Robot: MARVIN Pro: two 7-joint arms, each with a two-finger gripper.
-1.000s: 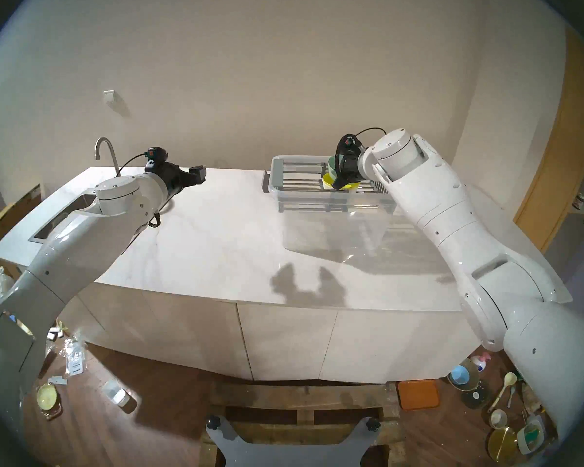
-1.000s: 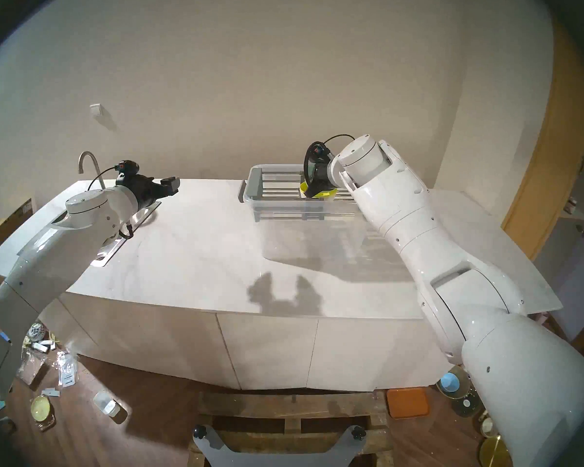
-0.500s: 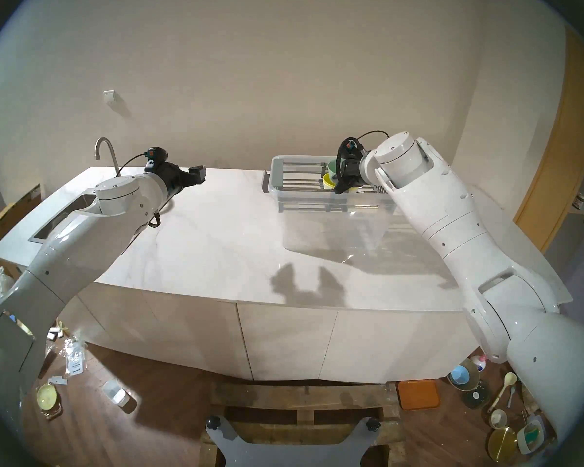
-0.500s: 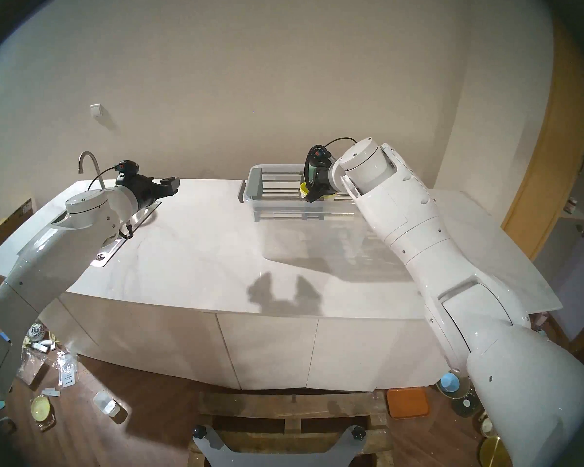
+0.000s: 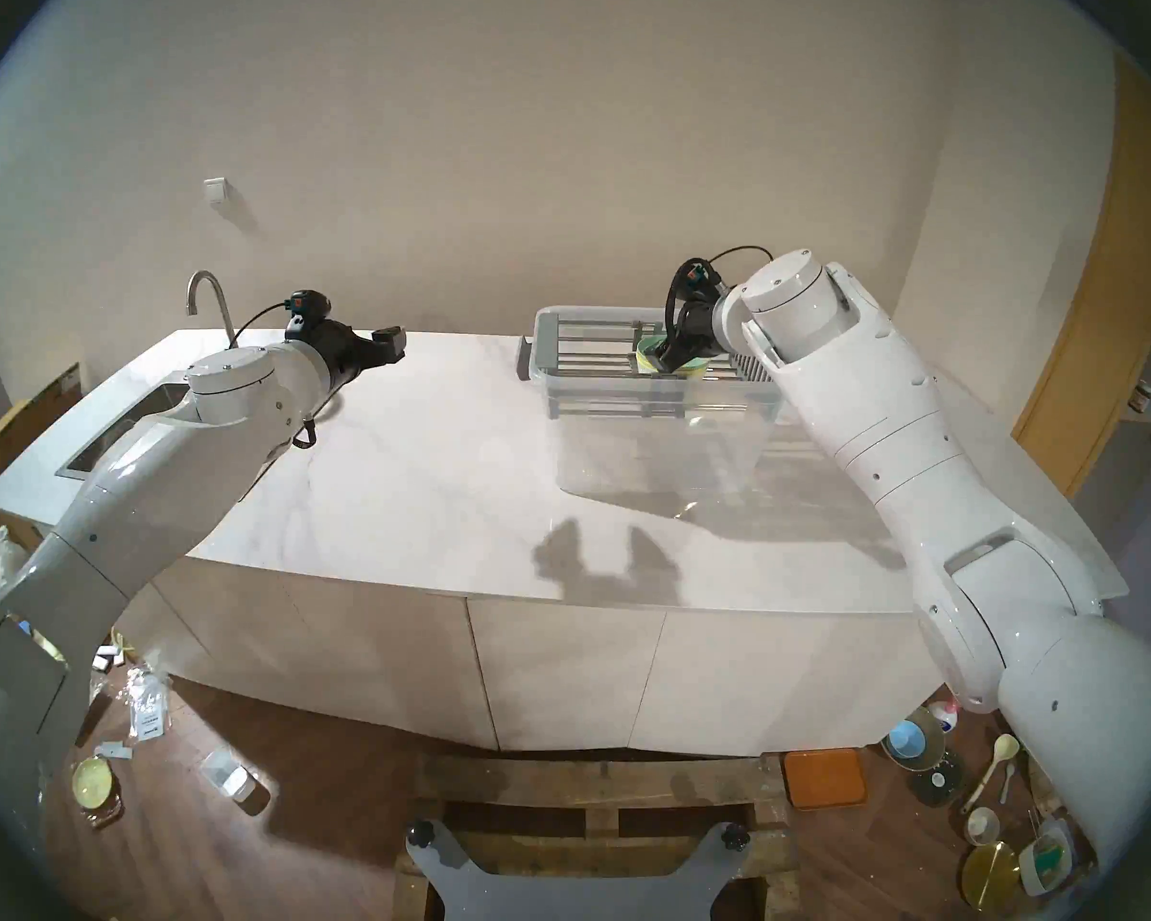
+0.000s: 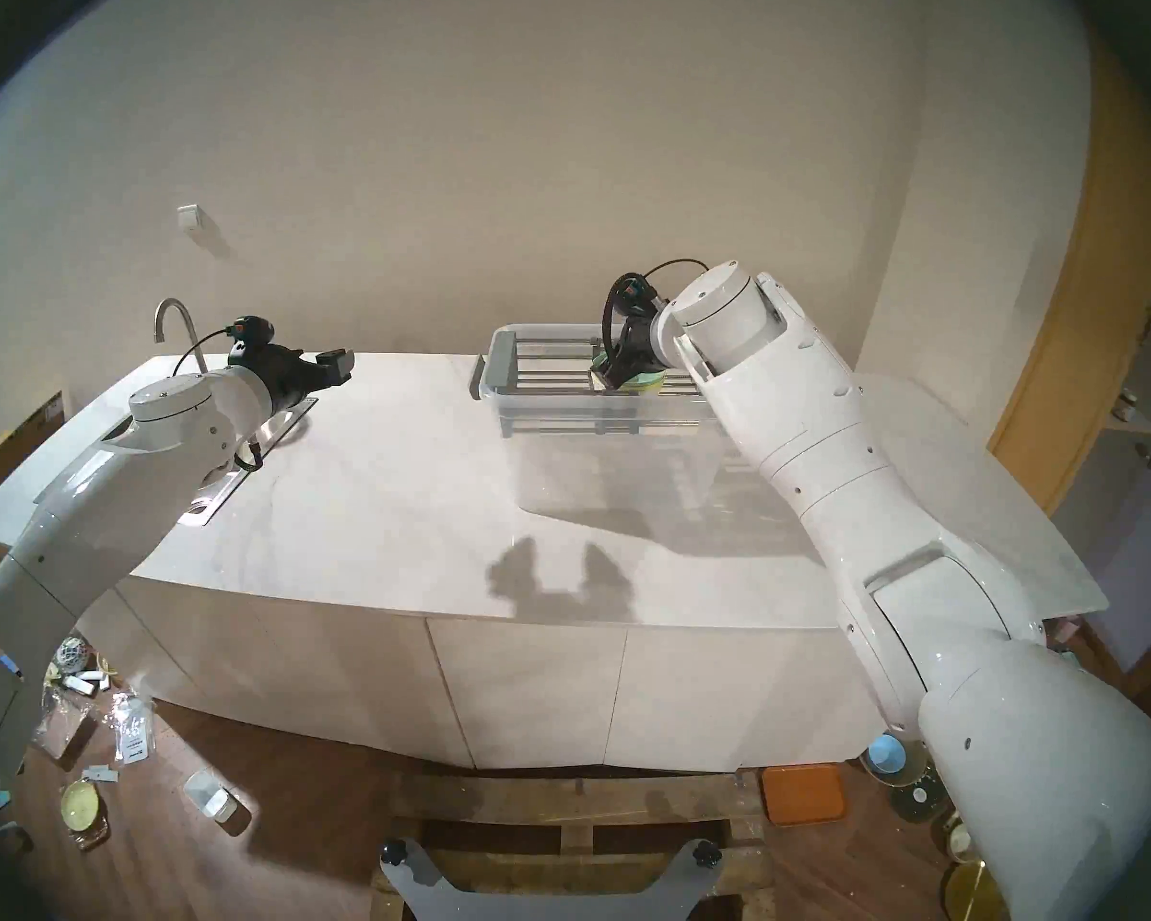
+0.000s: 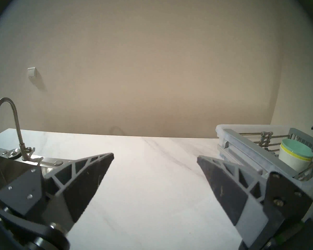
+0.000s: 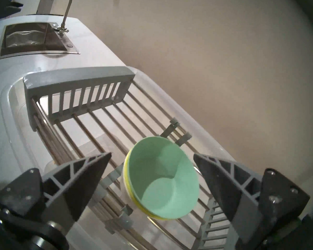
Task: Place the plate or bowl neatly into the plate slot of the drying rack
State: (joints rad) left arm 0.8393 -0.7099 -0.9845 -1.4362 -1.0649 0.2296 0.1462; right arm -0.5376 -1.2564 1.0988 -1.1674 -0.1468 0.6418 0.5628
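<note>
Where the steel rods of the plate slot (image 8: 105,118) run lengthwise through the grey plastic drying rack (image 8: 79,78), a smooth green bowl (image 8: 163,177) sits nested in a yellow-rimmed bowl (image 8: 127,186), both tilted. The right gripper (image 8: 152,157) hangs open just over them, holding nothing. The rack rests in a clear tub (image 5: 659,428) on the glossy white marble counter (image 5: 427,474). Far left, the left gripper (image 7: 154,158) gapes empty near a curved steel tap (image 7: 7,118); behind stands a plain beige wall (image 5: 559,169).
</note>
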